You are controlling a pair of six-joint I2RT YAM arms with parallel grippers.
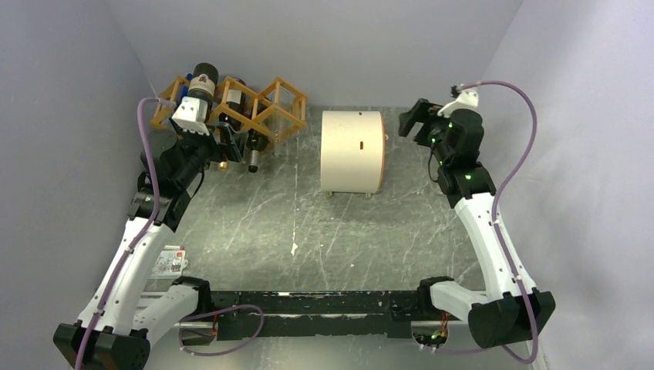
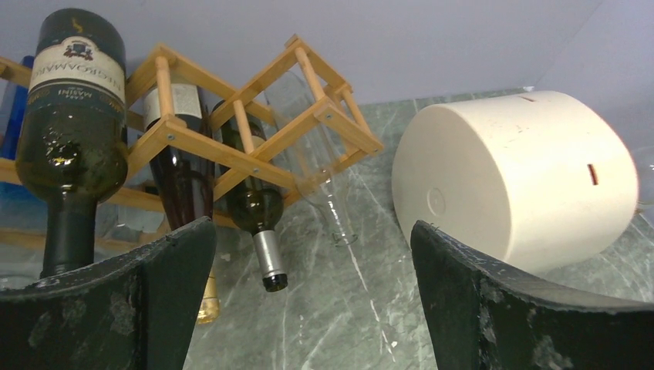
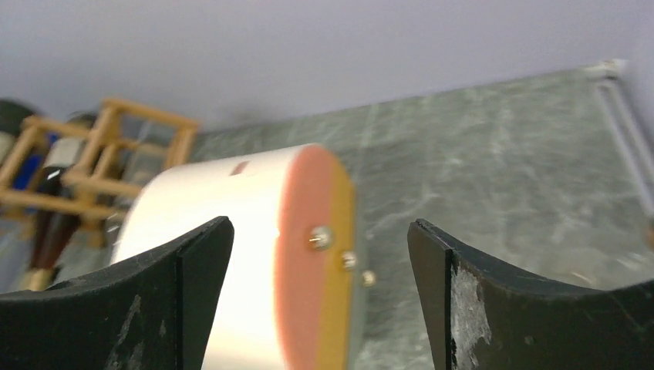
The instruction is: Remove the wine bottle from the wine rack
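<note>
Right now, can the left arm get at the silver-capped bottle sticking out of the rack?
Probably yes. The left pincer is open and faces the wine rack; the silver-capped bottle pokes neck-first toward it with nothing in between. The cream drum sits off to the side.

The wine rack (image 2: 163, 92) is honey-brown wood; its wine bottle (image 2: 73, 146) is dark green with a cream label (image 2: 77, 73). Right of the rack, the drum (image 2: 509, 169) is cream with a pink end. The table (image 1: 308, 247) is grey-green, white-veined.
</note>
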